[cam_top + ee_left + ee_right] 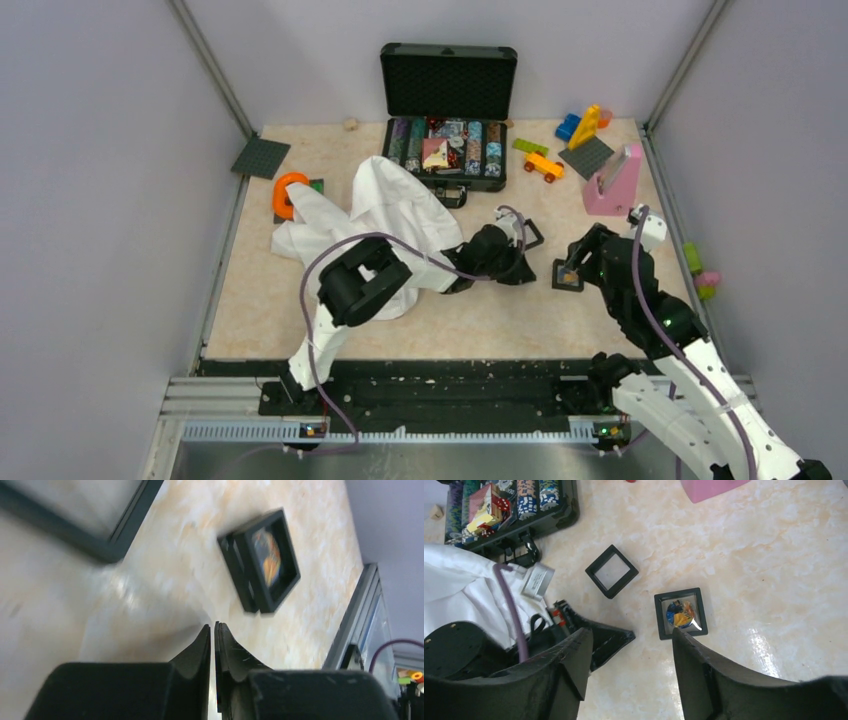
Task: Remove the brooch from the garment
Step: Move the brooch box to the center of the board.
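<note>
- Top view: the crumpled white cloth shirt (385,215) lies left of centre with the left arm across it. The left gripper (505,250) sits off the shirt's right edge, beside an empty black square frame (530,236). The right gripper (577,266) hovers at a second black square frame (556,277), right of centre. An open black chip case (447,90) and a pink stand (612,185) stand along the top, well apart from both.
- Left wrist view: the left gripper (216,627) has its fingers pressed together on nothing. At upper right, a small round orange-and-blue brooch (270,557) shows inside the second frame, if that ornament is indeed the brooch.
- Right wrist view: the right gripper (631,632) is spread, pinching nothing. The brooch (680,614) lies framed on the beige marbled tabletop (774,580), just above the right finger and apart from the shirt at the left edge. I judge the removal done and this the release step. Next comes a clean retreat that avoids clipping the frame or the left gripper below the left finger.
</note>
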`<state>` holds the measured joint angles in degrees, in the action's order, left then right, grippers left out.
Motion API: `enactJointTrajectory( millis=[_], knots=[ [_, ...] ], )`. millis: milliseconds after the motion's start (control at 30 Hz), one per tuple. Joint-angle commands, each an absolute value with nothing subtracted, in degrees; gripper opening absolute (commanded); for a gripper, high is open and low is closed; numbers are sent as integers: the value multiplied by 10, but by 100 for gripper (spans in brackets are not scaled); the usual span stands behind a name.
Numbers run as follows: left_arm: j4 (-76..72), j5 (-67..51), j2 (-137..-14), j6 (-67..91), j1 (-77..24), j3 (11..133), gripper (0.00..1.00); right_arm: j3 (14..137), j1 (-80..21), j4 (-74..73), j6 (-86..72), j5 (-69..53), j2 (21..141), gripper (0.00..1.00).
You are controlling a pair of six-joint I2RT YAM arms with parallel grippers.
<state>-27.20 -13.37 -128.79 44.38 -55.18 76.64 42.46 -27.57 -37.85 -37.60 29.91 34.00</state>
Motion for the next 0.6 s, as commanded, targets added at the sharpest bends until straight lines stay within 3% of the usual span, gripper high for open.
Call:
enactJointTrajectory(
  millis=[0,233,300,333,433,567],
  knots=[
    [-207,-79,-1129,382,-550,691,12,456,-270,-373,-353,295,340,76],
    [-11,34,-903,309,-537,613,24,475,-270,-338,-326,234,375,82],
    [60,89,-837,286,-532,598,32,456,-270,-297,-320,171,384,97],
    [89,117,-805,280,-528,588,38,448,-270,-274,-315,130,395,99],
    [143,147,-712,277,-494,551,55,442,-273,-228,-323,32,459,98],
    [159,139,-610,276,-417,488,65,445,-314,-146,-318,-49,566,94]
  ],
)
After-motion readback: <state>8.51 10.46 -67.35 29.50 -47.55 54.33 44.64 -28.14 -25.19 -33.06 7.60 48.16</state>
